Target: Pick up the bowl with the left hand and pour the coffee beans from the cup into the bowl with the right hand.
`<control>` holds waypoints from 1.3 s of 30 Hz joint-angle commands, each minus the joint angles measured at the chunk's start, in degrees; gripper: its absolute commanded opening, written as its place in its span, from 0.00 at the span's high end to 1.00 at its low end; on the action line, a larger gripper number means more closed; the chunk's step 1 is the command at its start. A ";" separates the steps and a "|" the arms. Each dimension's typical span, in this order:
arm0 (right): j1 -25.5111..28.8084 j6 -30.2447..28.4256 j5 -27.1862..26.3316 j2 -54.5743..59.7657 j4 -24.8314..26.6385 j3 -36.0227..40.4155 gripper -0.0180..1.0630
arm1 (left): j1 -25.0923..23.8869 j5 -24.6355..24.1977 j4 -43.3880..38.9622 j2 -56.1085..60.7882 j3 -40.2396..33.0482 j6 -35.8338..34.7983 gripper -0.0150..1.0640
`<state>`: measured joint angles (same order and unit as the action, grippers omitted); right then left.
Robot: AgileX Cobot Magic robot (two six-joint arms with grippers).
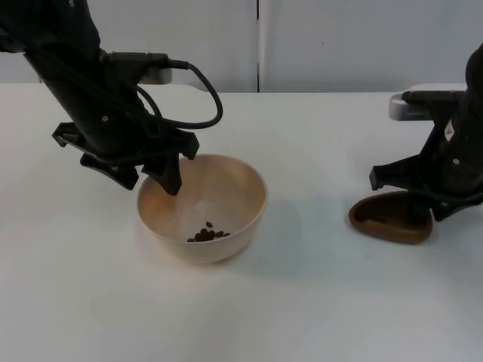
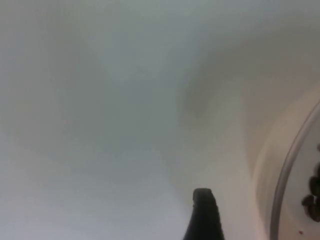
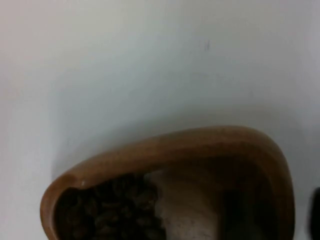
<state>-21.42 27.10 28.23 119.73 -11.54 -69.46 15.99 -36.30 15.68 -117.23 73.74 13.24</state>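
the left gripper (image 1: 155, 175) sits at the near-left rim of the bowl (image 1: 226, 197), one finger dipped inside the wall and the other outside, but it is part open, not closed on the rim, and the bowl seems to rest on the bench (image 1: 302, 302). from its wrist, a dark fingertip stands just beside the bowl's pale curved edge (image 2: 280, 170). the bowl is round, cream outside, smooth tan inside, with a small heap of coffee beans (image 1: 207, 234) at the bottom. well off to the right, the right gripper (image 1: 423, 200) is down over the far side of the cup (image 1: 389, 219); i cannot tell whether it is apart or clamped on it. the cup is a brown, glossy, teardrop-shaped thing, its long axis lying across the bench with its narrow end towards the bowl. from the right wrist, beans (image 3: 115, 210) are piled at one end inside the cup (image 3: 210, 150). the bowl lies to the cup's left, so i reckon the pour turns on bringing the cup across.
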 commanded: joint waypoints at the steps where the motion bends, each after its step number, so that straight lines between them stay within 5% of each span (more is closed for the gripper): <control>1: 0.25 0.15 -0.89 0.13 0.09 0.12 0.46 | -0.01 0.54 0.33 0.16 -0.37 -0.01 0.44; 2: 0.25 0.40 -1.01 0.13 0.09 0.12 0.36 | -0.01 0.56 0.33 0.28 -0.37 -0.01 0.44; 7: 0.25 0.53 -3.05 -1.97 0.09 0.12 0.21 | -0.01 1.12 -0.08 1.82 -0.37 -0.01 0.44; 15: 0.25 -2.86 -3.20 -12.74 -0.16 0.12 0.21 | -0.01 1.96 -0.16 9.40 -0.37 -0.01 0.44; 27: 0.04 -14.38 8.14 -40.34 0.22 0.12 0.21 | -0.01 2.11 -0.30 33.08 -0.37 -0.01 0.44; 39: 0.04 -15.66 13.53 -53.17 0.27 1.61 0.21 | -0.01 -1.86 -0.30 46.69 -0.37 -0.01 0.44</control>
<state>-21.42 12.00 41.15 67.38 -11.54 -68.09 15.99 -37.15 15.48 -71.63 73.66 13.24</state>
